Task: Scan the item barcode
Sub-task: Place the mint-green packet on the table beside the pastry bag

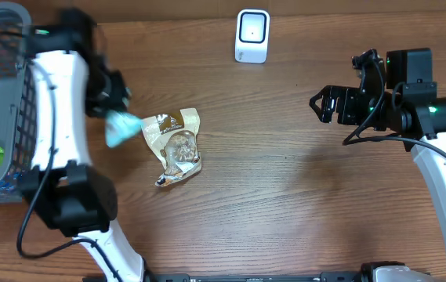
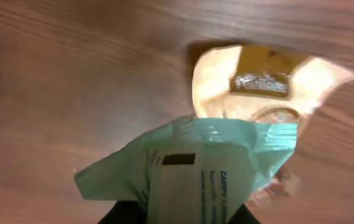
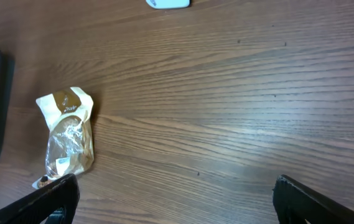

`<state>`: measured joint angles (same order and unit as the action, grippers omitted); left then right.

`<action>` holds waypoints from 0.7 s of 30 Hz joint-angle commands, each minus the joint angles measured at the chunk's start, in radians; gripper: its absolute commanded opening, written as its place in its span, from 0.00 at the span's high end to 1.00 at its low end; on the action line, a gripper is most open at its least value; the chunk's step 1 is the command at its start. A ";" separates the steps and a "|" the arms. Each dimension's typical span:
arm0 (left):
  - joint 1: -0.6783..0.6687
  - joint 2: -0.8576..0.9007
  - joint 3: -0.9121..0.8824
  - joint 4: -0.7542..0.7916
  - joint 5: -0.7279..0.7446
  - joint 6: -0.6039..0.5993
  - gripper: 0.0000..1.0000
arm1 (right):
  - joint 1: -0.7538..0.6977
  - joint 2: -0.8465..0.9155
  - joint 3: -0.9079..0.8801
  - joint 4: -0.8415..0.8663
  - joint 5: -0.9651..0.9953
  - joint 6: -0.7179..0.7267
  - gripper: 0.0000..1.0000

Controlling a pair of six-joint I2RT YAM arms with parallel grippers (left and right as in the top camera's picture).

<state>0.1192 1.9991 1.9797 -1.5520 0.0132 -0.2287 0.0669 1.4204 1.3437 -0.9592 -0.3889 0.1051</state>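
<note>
Left end effector closed on teal packet, pinched at one edge, the rest hanging past its fingertips. Right end effector open, empty. Risk: the floppy packet droops or slips, so its barcode faces away from the scanner, which is well apart.

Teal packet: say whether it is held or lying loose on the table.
Held: the left claw is shut on the teal packet, just beside the loose brown bag.
</note>
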 commanded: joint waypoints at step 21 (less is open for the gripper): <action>-0.025 -0.008 0.347 -0.057 -0.076 0.026 0.31 | 0.005 -0.004 0.015 0.004 -0.030 -0.001 0.00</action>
<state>0.0608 2.0033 2.0872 -1.5574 -0.0544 -0.2062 0.0673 1.4204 1.3437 -0.9607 -0.3935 0.1051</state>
